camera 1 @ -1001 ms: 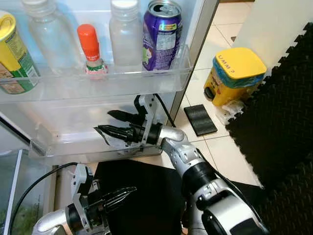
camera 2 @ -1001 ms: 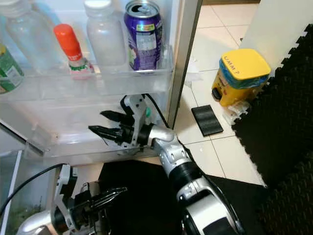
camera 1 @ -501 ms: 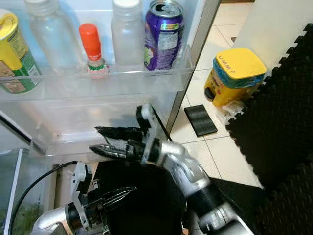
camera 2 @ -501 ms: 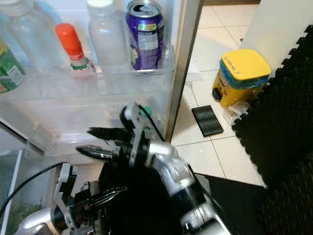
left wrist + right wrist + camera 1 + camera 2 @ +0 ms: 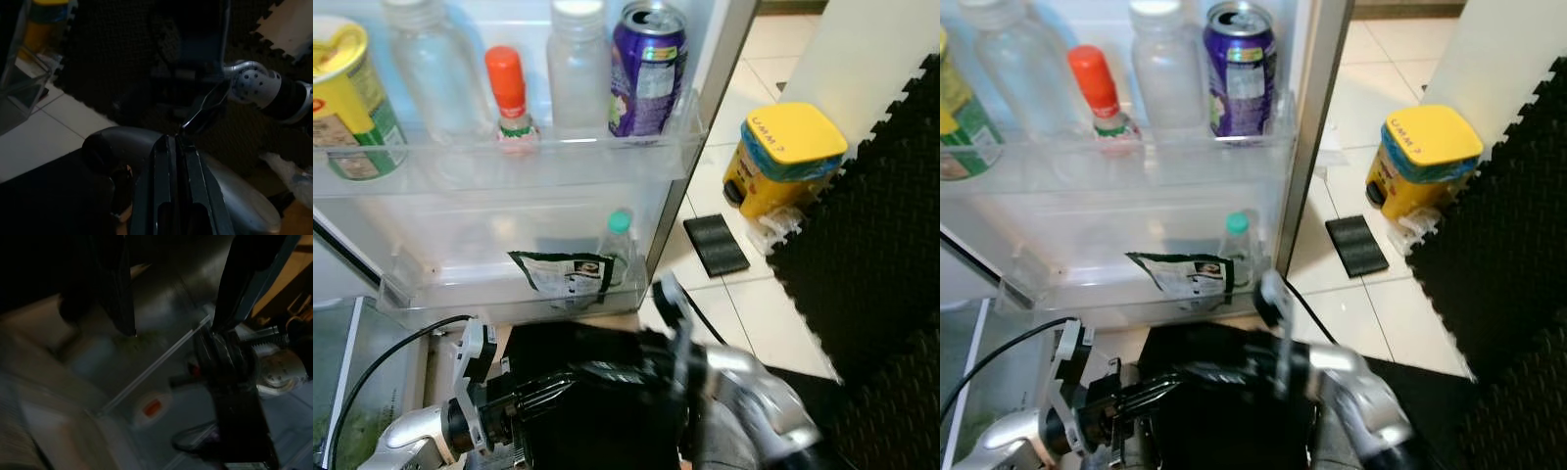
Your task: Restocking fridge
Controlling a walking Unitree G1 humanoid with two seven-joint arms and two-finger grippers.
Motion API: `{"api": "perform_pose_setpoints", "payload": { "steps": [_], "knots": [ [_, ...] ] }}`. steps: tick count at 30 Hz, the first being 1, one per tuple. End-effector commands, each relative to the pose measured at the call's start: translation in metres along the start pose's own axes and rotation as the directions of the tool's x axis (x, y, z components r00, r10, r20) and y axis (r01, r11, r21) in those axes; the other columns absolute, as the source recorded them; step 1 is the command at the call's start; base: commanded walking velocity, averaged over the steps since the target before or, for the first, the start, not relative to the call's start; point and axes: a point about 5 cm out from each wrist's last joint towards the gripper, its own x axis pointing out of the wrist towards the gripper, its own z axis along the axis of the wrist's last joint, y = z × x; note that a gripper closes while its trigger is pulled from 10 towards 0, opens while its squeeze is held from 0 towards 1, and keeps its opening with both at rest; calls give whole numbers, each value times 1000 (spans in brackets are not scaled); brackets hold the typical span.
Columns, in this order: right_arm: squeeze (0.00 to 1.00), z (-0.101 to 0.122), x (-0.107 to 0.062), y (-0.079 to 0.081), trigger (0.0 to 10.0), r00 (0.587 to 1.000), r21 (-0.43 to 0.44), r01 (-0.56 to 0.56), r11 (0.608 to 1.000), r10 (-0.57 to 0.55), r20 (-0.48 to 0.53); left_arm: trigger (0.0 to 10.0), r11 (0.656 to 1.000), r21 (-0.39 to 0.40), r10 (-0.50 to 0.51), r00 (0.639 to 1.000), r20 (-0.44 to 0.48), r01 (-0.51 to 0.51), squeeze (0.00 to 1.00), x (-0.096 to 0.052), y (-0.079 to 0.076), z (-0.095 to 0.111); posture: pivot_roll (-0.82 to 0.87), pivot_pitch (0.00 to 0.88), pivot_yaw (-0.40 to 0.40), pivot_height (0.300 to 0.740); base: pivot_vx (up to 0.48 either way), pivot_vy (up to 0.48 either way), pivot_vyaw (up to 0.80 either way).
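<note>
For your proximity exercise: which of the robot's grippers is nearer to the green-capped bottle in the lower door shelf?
Right. The right gripper is just below the green-capped bottle; the left gripper sits lower and further left.

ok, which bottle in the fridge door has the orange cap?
The small bottle on the upper door shelf, standing between two clear bottles with pale caps. The bottle on the lower shelf has a green cap.
</note>
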Motion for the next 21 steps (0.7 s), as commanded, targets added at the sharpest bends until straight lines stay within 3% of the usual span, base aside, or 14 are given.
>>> {"api": "perform_pose_setpoints", "payload": {
  "steps": [1,3,4,5,10,13,14,15,20,21],
  "knots": [
    [0,-6,-13,-3,10000,999,37,50,998,-50,6,10000,999,-29,-18,1000,-25,17,0,-4,-2,-4,104,179,-50,457,0,0,0],
    [0,-17,-37,-15,10000,984,67,179,982,-179,-3,10000,999,-28,-32,999,-27,31,0,-3,-1,-3,98,169,-48,457,0,0,0],
    [0,-17,-37,-15,10000,984,67,179,982,-179,-3,10000,999,-28,-32,999,-27,31,0,-3,-1,-3,98,169,-48,457,0,0,0],
    [0,-26,-56,-29,10000,948,100,316,943,-319,13,10000,999,-28,-42,999,-29,41,0,-3,-1,-3,96,161,-47,457,0,0,0],
    [0,-40,-86,-45,10000,858,167,502,848,-513,23,10000,998,-25,-56,998,-33,55,0,0,1,-3,98,147,-41,457,0,0,0],
    [0,-52,-113,-53,10000,747,202,647,735,-664,22,10000,998,-25,-67,997,-34,66,0,2,2,-3,97,141,-36,457,0,0,0],
    [0,-55,-120,-55,10000,718,208,679,704,-696,13,10000,997,-25,-69,997,-35,68,0,2,3,-3,97,140,-33,457,0,0,0],
    [0,-55,-120,-55,10000,718,208,679,704,-696,13,10000,997,-25,-69,997,-35,68,0,2,3,-3,97,140,-33,457,0,0,0],
    [0,-82,-151,-57,10000,552,249,814,525,-832,-53,10000,997,-27,-77,996,-37,76,0,3,4,-3,93,134,-32,457,0,0,0],
    [0,-82,-151,-57,10000,552,249,814,525,-832,-53,10000,997,-27,-77,996,-37,76,0,3,4,-3,93,134,-32,457,0,0,0]
  ]
}}
